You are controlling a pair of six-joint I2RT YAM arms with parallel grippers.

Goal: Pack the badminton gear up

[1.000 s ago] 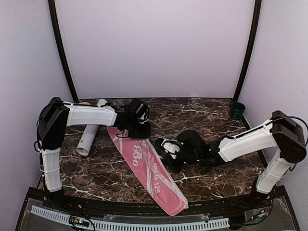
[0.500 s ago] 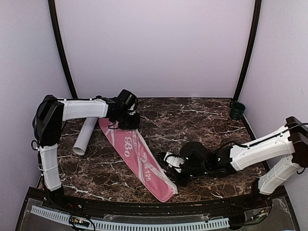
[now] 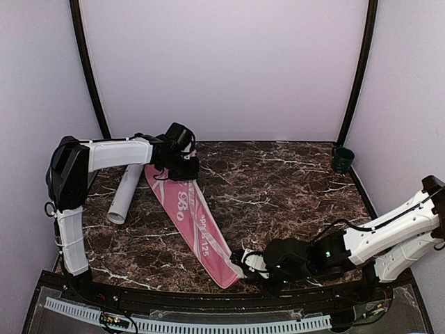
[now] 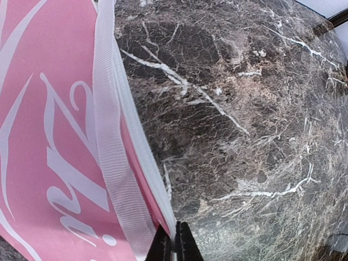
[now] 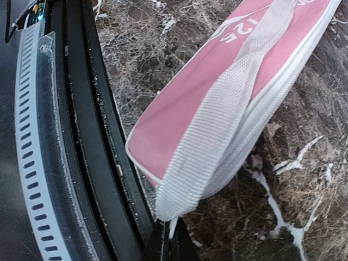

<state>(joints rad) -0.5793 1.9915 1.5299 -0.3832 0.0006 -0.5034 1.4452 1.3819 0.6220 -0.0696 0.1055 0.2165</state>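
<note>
The long pink racket-shaped bag (image 3: 193,219) lies slantwise on the marble table, wide end at the back left, narrow end near the front edge. My left gripper (image 3: 185,169) is shut on the white edge at the wide end; the left wrist view shows the bag (image 4: 49,136) and the closed gripper (image 4: 175,246). My right gripper (image 3: 242,267) is shut on a white tab under the strap at the narrow end (image 5: 179,141), seen closed (image 5: 170,239) in the right wrist view. The white cardboard tube (image 3: 125,195) lies left of the bag. Rackets and shuttlecocks are out of view.
A small dark green cup (image 3: 342,159) stands at the back right corner. The black front rail (image 5: 81,136) with its white slotted strip runs right beside the bag's narrow end. Black frame posts stand at both back corners.
My right gripper has slid along the bag's right side from its middle to the narrow end by the front edge. My left gripper has moved back and left, and the bag has shifted left with it.
</note>
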